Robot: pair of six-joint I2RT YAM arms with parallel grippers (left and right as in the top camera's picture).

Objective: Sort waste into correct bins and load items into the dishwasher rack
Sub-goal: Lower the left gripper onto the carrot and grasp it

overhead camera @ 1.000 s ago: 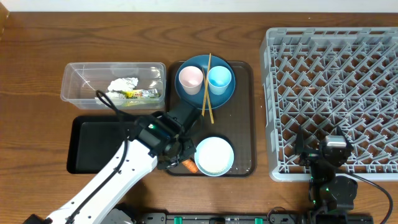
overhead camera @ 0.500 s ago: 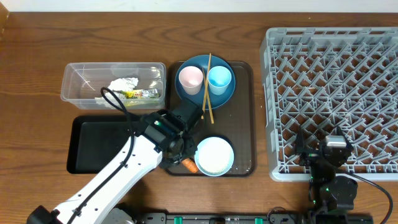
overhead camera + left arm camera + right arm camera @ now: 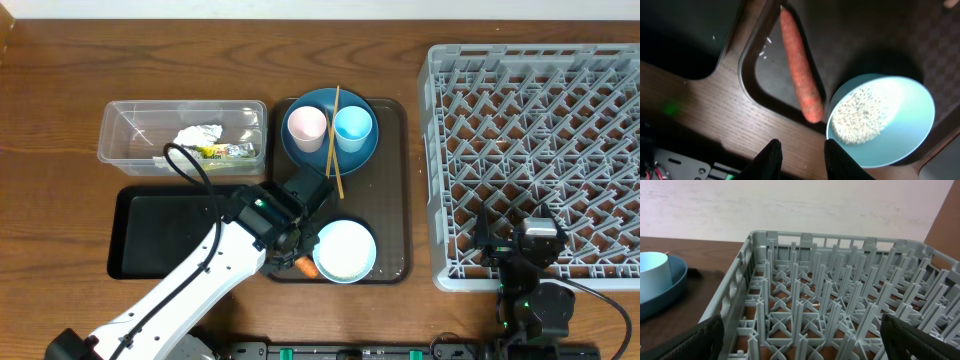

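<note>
Orange is the colour that marks the unfinished part: the carrot (image 3: pixel 800 65) lies on the brown tray (image 3: pixel 403 200), in its near left corner, beside the bowl (image 3: pixel 910 135). The bowl holds a heap of rice (image 3: pixel 860 112), and a few grains lie loose beside the carrot.

Left of the tray's far end, the clear tub (image 3: pixel 130 125) already holds the napkin (image 3: pixel 198 136) and the wrapper (image 3: pixel 222 151), so I judge the paper waste sorted. The black tray (image 3: pixel 160 235), left of the brown tray's near end, looks empty, though its dark floor could hide a grain.

No dish is loaded. The plate (image 3: pixel 352 158) sits at the brown tray's far end with the pink cup (image 3: pixel 306 125), the blue cup (image 3: pixel 352 126) and the chopsticks (image 3: pixel 333 130) on it. The rack (image 3: pixel 530 120), right of the tray, is bare.

The left gripper (image 3: pixel 802 152) hangs over the tray's near left corner, fingers parted and pinching nothing, the carrot just beyond them. The right gripper (image 3: pixel 802 340) is spread wide at the rack's near edge, empty.
</note>
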